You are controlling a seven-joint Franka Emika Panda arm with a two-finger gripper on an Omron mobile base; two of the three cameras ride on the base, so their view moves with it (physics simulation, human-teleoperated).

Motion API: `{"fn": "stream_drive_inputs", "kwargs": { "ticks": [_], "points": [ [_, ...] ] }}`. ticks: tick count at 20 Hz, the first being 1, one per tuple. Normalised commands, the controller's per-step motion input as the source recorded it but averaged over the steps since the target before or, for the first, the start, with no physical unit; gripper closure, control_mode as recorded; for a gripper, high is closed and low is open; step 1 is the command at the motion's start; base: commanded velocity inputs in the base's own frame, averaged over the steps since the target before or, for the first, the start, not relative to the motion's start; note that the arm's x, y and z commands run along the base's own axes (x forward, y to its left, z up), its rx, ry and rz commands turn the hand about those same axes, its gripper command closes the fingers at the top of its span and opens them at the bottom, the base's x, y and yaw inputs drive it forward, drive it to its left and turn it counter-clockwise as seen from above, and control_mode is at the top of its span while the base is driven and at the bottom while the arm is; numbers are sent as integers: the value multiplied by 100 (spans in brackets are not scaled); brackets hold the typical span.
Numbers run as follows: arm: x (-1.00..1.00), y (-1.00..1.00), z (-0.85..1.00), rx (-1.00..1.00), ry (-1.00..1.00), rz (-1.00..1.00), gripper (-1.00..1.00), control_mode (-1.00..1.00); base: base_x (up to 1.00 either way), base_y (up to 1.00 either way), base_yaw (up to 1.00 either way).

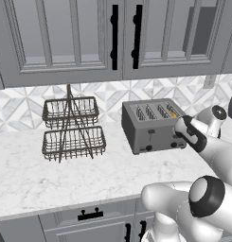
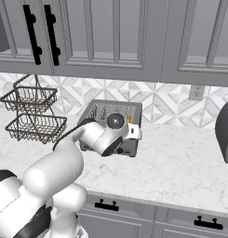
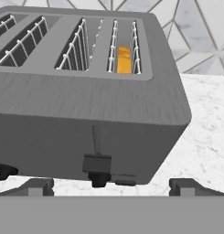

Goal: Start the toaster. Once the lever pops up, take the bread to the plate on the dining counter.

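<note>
Two dark fingertips (image 3: 40,186) of the gripper (image 3: 112,187) sit closest to the hand camera, spread wide apart with nothing between them, just in front of the toaster's long face. One toaster (image 3: 93,123) stands there, dark grey and boxy, with four slots on top; the bread (image 3: 124,59), a single golden-orange slice, sits down inside the slot at the right end in the hand view. On the face below that slot a lever (image 3: 97,162) rides near the bottom of its vertical track, with a black knob (image 3: 99,179) directly under it and a second knob (image 3: 4,172) further left.

From the left base view the toaster (image 1: 153,125) rests on the marble worktop (image 1: 65,177) close to the backsplash, and the orange slice (image 1: 173,112) shows in the slot nearest the arm. One two-tier wire basket stand (image 1: 72,128) stands well to the left of the toaster, both of its baskets bare. From the right base view the white arm's wrist covers most of the toaster's (image 2: 106,111) front face.

One white and grey marble worktop runs the whole width, over grey base cabinets with black handles (image 1: 90,215). Behind it a backsplash (image 2: 166,104) of pale geometric tiles carries one wall outlet (image 2: 196,92). Grey upper cabinets hang above, two long black vertical handles (image 1: 114,37) side by side on their doors. One dark rounded appliance (image 2: 225,133), cut off by the right edge of the right base view, stands on the worktop well apart from the toaster.
</note>
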Motion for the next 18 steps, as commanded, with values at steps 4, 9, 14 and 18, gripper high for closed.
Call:
{"fn": "stream_drive_inputs", "kwargs": {
  "ticks": [4, 9, 14, 18],
  "points": [
    [0, 0, 0, 0, 0, 0, -100, -100, 0, 0, 0],
    [0, 0, 0, 0, 0, 0, -100, -100, 0, 0, 0],
    [0, 0, 0, 0, 0, 0, -100, -100, 0, 0, 0],
    [0, 0, 0, 0, 0, 0, -100, -100, 0, 0, 0]
  ]
}}
